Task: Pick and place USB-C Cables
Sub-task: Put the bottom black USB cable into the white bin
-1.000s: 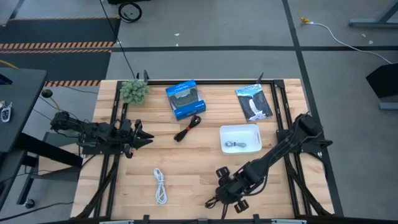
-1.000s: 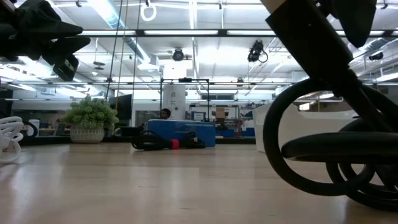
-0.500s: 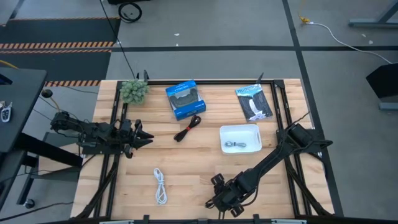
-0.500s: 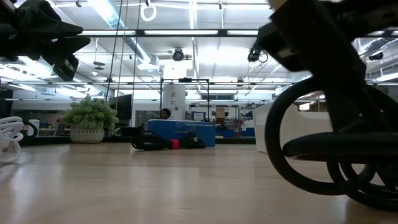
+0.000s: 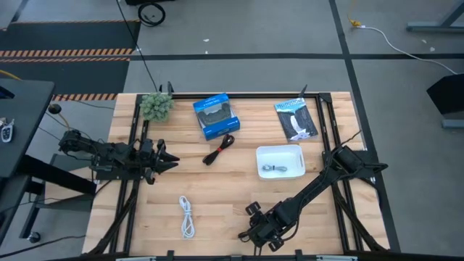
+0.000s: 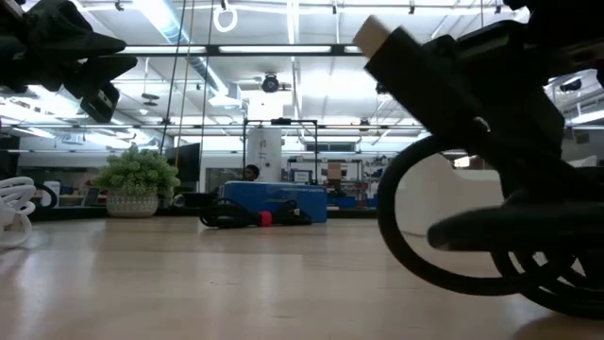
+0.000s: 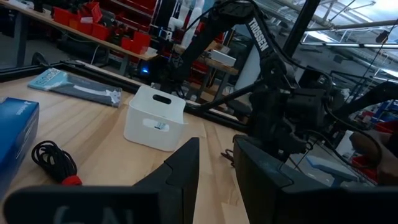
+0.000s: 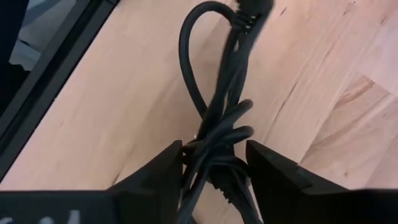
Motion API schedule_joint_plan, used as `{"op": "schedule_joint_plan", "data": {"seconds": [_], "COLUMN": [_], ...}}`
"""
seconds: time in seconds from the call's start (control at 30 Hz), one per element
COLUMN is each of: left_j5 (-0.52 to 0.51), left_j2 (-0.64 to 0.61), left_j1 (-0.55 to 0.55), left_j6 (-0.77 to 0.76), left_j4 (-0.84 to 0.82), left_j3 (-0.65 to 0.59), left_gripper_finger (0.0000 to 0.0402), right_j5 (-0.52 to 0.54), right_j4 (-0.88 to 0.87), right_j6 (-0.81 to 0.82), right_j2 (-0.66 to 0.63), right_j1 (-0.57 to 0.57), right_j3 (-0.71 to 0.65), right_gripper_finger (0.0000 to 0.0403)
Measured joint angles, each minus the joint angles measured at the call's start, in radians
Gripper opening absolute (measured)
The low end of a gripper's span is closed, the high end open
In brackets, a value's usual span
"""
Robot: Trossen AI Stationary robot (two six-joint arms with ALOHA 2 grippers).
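Your right claw (image 5: 262,230) sits low at the near edge of the tabletop (image 5: 217,188), its fingers (image 8: 155,171) closing on the black cable (image 8: 217,118). The right wrist view shows the bundle's loops between them over bare wood, with the dark frame rail just beside; the high view hides them under the arm. In the low view the same cable's loops fill the right side and block most of what lies behind. The white cable (image 5: 187,216) lies on the near left part of the tabletop, well apart from the right claw, with open wood between them. The black cable with red (image 5: 220,150) lies just in front of the blue box (image 5: 215,116), near the centre. The white bin (image 5: 280,161) stands to the right of the centre and holds a pale cable (image 5: 273,170); a flat packet (image 5: 296,118) lies beyond it near the far edge. A small plant (image 5: 156,106) stands at the far left corner. Your left claw (image 5: 165,160) hangs at the left side, its fingers parted and holding nothing, and its wrist view looks across to the bin and the right arm, with shelves and red bins in the room behind.
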Motion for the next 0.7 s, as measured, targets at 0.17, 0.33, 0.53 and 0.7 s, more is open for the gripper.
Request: {"op": "schedule_joint_plan", "data": {"seconds": [0.17,0.33,0.53,0.7], "left_j5": [0.000,0.000,0.000,0.000], "left_j2": [0.000,0.000,0.000,0.000], "left_j1": [0.000,0.000,0.000,0.000], "left_j6": [0.000,0.000,0.000,0.000], "left_j4": [0.000,0.000,0.002,0.000], "left_j3": [0.000,0.000,0.000,0.000], "left_gripper_finger": [0.0107,0.0107,0.0107,0.0107], "right_j5": [-0.001,-0.003,0.008,0.028], "right_j4": [0.000,-0.003,-0.112,-0.206], "right_j6": [0.002,0.013,0.027,0.021], "right_j2": [0.000,-0.010,-0.043,-0.104], "right_j1": [0.000,0.000,-0.005,-0.006], "right_j3": [0.000,0.000,0.060,0.119], "right_gripper_finger": [0.0143,0.0136,0.0131,0.0129]}}
